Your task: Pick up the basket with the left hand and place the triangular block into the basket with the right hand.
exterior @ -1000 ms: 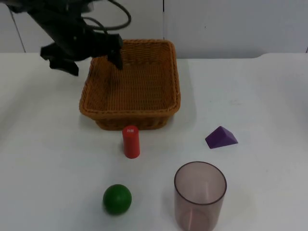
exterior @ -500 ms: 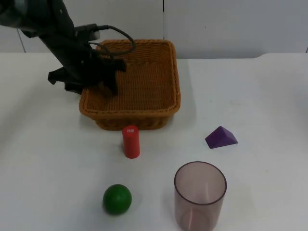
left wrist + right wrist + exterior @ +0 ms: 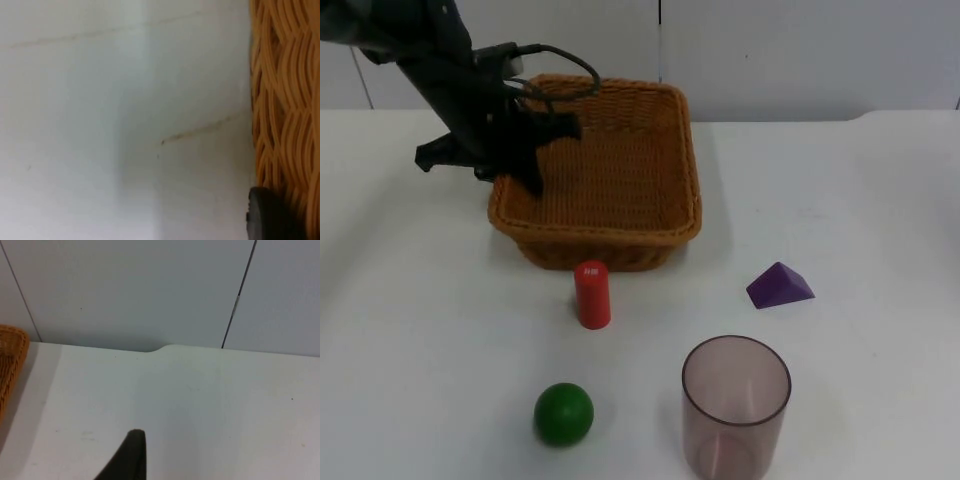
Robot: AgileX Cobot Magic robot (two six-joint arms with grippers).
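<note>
The left gripper [image 3: 515, 165] sits at the left rim of the wicker basket [image 3: 610, 175], one finger reaching down inside the wall and the arm's body outside it, so the gripper is clenched over the basket's left edge. Half a second ago it was lower along that same wall, and a second ago it hung above the back-left corner, not yet on the rim. Since then the basket has shifted a little: its right and front edges sit slightly further right and its near side looks tipped, the left side raised under the grip. In the left wrist view the woven wall [image 3: 280, 100] runs close beside a black fingertip [image 3: 270, 217], with bare white worktop [image 3: 125, 125] next to it.

The purple triangular block [image 3: 779, 286] lies unmoved on the worktop, well to the right of the basket and apart from it. The red cylinder [image 3: 592, 294] stands just in front of the basket, the green ball [image 3: 563, 413] and the tinted cup [image 3: 735, 405] nearer the front.

The right arm waits; whether its gripper is released or clenched I cannot tell, its fingertip [image 3: 127, 457] over bare worktop near the wall
</note>
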